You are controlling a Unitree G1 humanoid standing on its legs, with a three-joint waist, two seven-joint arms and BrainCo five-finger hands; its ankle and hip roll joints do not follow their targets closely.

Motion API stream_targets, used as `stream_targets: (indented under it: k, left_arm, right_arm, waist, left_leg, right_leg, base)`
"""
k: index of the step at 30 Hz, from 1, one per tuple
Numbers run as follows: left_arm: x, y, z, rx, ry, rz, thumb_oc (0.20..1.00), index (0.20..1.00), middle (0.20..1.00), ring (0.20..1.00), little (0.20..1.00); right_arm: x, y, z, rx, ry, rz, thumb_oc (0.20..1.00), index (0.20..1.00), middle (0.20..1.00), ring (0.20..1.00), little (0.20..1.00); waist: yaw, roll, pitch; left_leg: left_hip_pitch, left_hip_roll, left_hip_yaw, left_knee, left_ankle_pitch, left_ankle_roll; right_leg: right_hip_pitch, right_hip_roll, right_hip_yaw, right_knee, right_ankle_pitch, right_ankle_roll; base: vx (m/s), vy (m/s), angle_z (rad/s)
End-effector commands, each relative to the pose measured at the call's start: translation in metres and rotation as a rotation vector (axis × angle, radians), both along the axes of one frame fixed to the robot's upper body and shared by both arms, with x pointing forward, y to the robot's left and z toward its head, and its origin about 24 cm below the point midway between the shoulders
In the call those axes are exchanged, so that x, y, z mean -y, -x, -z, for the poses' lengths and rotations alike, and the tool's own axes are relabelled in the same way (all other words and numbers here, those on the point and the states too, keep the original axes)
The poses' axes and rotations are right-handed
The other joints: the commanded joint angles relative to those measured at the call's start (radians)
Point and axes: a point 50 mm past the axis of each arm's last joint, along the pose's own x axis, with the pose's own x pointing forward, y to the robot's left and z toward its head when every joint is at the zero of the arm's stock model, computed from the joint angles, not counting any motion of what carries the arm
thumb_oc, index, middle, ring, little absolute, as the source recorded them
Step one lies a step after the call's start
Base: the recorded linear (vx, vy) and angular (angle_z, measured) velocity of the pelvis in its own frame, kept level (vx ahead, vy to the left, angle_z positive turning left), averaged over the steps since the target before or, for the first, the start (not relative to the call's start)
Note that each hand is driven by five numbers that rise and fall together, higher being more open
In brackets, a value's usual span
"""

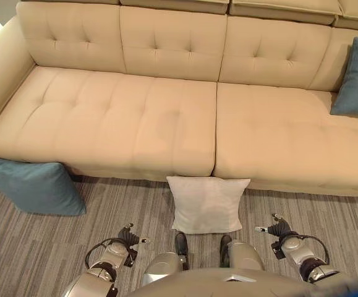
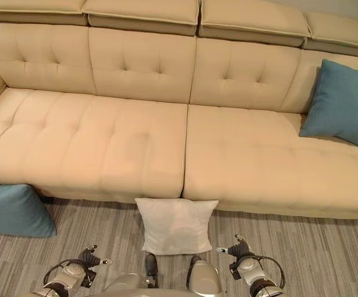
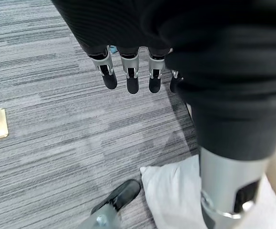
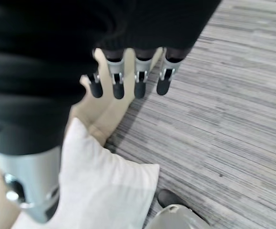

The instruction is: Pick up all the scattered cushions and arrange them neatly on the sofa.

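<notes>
Cushions lie about: a square white fabric cushion leans against the front of the beige tufted sofa, just ahead of the robot; a teal one rests on the grey striped carpet by the sofa's left corner, and another teal one already sits on the seat. The white one looks light, soft and squashy; its side edges seem best to grasp. Left hand and right hand hang low with fingers straight, holding nothing.

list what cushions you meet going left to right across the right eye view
blue cushion on the floor → white cushion on the floor, leaning against the sofa front → blue cushion on the sofa seat, propped against the backrest
</notes>
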Motion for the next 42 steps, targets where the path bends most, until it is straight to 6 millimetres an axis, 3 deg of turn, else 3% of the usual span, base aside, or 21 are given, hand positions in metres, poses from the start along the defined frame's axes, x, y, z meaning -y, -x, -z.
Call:
stream_targets:
  k: [1, 7, 13, 16, 19, 27, 32, 35, 37, 38, 42]
  left_arm:
    - [0.004, 0.004, 0.002, -0.002, -0.003, 0.004, 1.0, 1.0, 1.0, 1.0, 1.0]
    - [0.011, 0.005, 0.004, -0.006, 0.008, 0.03, 1.0, 1.0, 1.0, 1.0, 1.0]
    - [0.014, 0.001, 0.004, -0.002, 0.006, 0.063, 1.0, 1.0, 1.0, 1.0, 1.0]
    - [0.012, -0.003, 0.002, 0.007, -0.001, 0.07, 1.0, 1.0, 1.0, 1.0, 1.0]
    - [-0.002, -0.011, -0.005, 0.039, -0.035, 0.026, 1.0, 1.0, 1.0, 1.0, 1.0]
    - [0.0, -0.003, -0.001, 0.033, -0.011, -0.013, 1.0, 1.0, 1.0, 1.0, 1.0]
    - [0.006, -0.012, -0.004, 0.087, 0.029, -0.064, 1.0, 1.0, 1.0, 1.0, 1.0]
    - [0.008, -0.023, -0.008, 0.14, 0.051, -0.105, 1.0, 1.0, 1.0, 1.0, 1.0]
    - [0.013, -0.072, -0.033, 0.343, 0.07, -0.126, 1.0, 1.0, 1.0, 1.0, 1.0]
    - [0.014, -0.088, -0.044, 0.423, 0.074, -0.134, 1.0, 1.0, 1.0, 1.0, 1.0]
    - [0.019, -0.124, -0.079, 0.672, 0.089, -0.209, 1.0, 1.0, 1.0, 1.0, 1.0]
  right_arm:
    - [0.022, 0.008, -0.002, -0.029, 0.09, -0.011, 1.0, 1.0, 1.0, 1.0, 1.0]
    - [0.03, 0.015, -0.002, -0.04, 0.108, 0.014, 1.0, 1.0, 1.0, 1.0, 1.0]
    - [0.027, 0.01, -0.004, -0.021, 0.116, -0.007, 1.0, 1.0, 1.0, 1.0, 1.0]
    - [0.025, 0.005, -0.005, -0.012, 0.121, -0.027, 1.0, 1.0, 1.0, 1.0, 1.0]
    - [0.02, 0.0, -0.005, -0.004, 0.113, -0.037, 1.0, 1.0, 1.0, 1.0, 1.0]
    - [0.03, 0.01, -0.005, -0.002, 0.114, 0.028, 1.0, 1.0, 1.0, 1.0, 1.0]
    - [0.028, 0.009, -0.005, 0.018, 0.099, 0.054, 1.0, 1.0, 1.0, 1.0, 1.0]
    - [0.028, 0.0, -0.01, 0.07, 0.08, 0.088, 1.0, 1.0, 1.0, 1.0, 1.0]
    - [0.029, -0.042, -0.035, 0.278, 0.06, 0.147, 1.0, 1.0, 1.0, 1.0, 1.0]
    - [0.03, -0.055, -0.046, 0.352, 0.062, 0.163, 1.0, 1.0, 1.0, 1.0, 1.0]
    - [0.028, -0.082, -0.074, 0.564, 0.035, 0.257, 1.0, 1.0, 1.0, 1.0, 1.0]
  waist:
    - [0.0, -0.01, -0.034]
    - [-0.007, -0.017, -0.052]
    - [-0.008, -0.025, -0.041]
    - [-0.01, -0.032, -0.027]
    - [-0.007, -0.042, -0.007]
    - [0.001, -0.033, -0.033]
    - [-0.002, -0.028, -0.02]
    - [-0.005, -0.027, 0.0]
    - [-0.019, -0.019, 0.088]
    - [-0.023, -0.01, 0.1]
    - [-0.028, 0.021, 0.102]
  left_leg:
    - [-0.06, 0.025, -0.044, 0.167, -0.15, -0.058]
    - [-0.013, 0.029, -0.055, 0.093, -0.122, -0.08]
    - [-0.024, 0.03, -0.059, 0.086, -0.113, -0.084]
    - [-0.059, 0.036, -0.057, 0.1, -0.114, -0.078]
    - [-0.13, 0.046, -0.05, 0.14, -0.107, -0.065]
    - [-0.07, 0.042, -0.036, 0.092, -0.094, -0.092]
    - [-0.06, 0.045, -0.047, 0.078, -0.086, -0.099]
    - [-0.084, 0.047, -0.052, 0.086, -0.083, -0.102]
    - [-0.265, 0.053, -0.065, 0.186, -0.075, -0.106]
    - [-0.337, 0.052, -0.068, 0.232, -0.078, -0.106]
    - [-0.537, 0.065, -0.088, 0.348, -0.108, -0.107]
  right_leg:
    - [0.114, 0.042, -0.025, -0.159, 0.076, 0.008]
    - [0.182, 0.069, -0.035, -0.255, 0.088, 0.01]
    - [0.185, 0.074, -0.031, -0.293, 0.113, 0.02]
    - [0.147, 0.07, -0.016, -0.274, 0.123, 0.031]
    - [0.06, 0.064, -0.002, -0.163, 0.111, 0.036]
    - [0.136, 0.066, -0.061, -0.256, 0.107, 0.018]
    - [0.153, 0.073, -0.075, -0.285, 0.106, 0.013]
    - [0.135, 0.072, -0.076, -0.281, 0.106, 0.01]
    - [-0.039, 0.057, -0.062, -0.192, 0.112, -0.007]
    - [-0.113, 0.053, -0.061, -0.142, 0.108, -0.016]
    - [-0.335, 0.033, -0.061, 0.009, 0.067, -0.034]
  base:
    - [0.1, -0.098, 0.09]
    - [0.06, -0.063, 0.08]
    - [-0.03, 0.006, 0.03]
    - [-0.14, 0.03, -0.18]
    - [-0.19, 0.026, -0.48]
    - [0.04, -0.045, -0.03]
    - [0.01, -0.055, 0.16]
    - [-0.13, -0.058, 0.15]
    - [-0.48, -0.061, 0.11]
    - [-0.44, -0.041, 0.21]
    - [-0.14, -0.011, 0.2]
